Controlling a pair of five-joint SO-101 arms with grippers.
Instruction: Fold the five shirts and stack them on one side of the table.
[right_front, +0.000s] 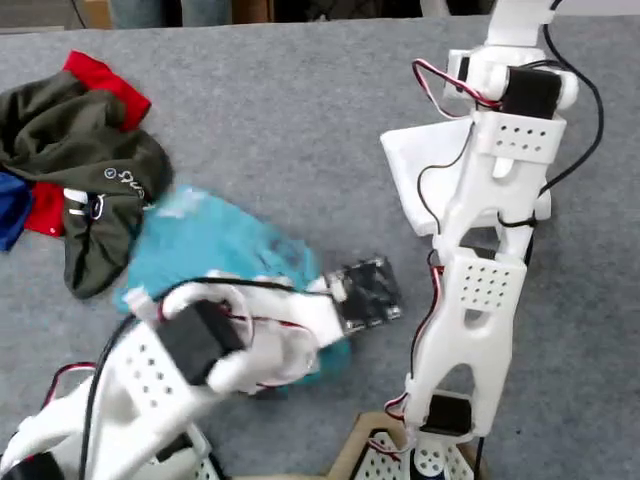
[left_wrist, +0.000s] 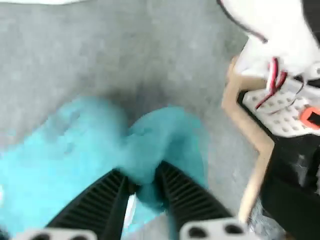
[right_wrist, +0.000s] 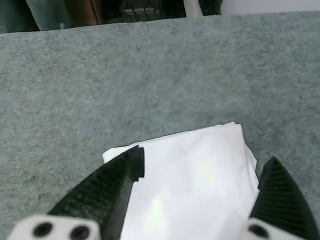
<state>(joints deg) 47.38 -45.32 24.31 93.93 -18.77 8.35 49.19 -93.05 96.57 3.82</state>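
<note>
while left gripper (left_wrist: 143, 174) pinches teal shirt (left_wrist: 65, 160) | right gripper (right_wrist: 204, 161) spread over white shirt (right_wrist: 190, 200)

White shirt (right_wrist: 200, 175) folded flat; teal shirt (right_front: 215, 240) crumpled mid-table; olive shirt (right_front: 80, 140), red shirt (right_front: 105, 80), blue shirt (right_front: 10, 210) heaped tog.

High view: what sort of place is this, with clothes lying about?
Probably a robotics lab bench: a left arm and a right arm with bare wiring at a grey felt-covered table bearing a teal shirt and a folded white shirt.

Robotics lab bench: grey felt table (right_front: 300, 110), two white servo arms (right_front: 482, 290)
</note>
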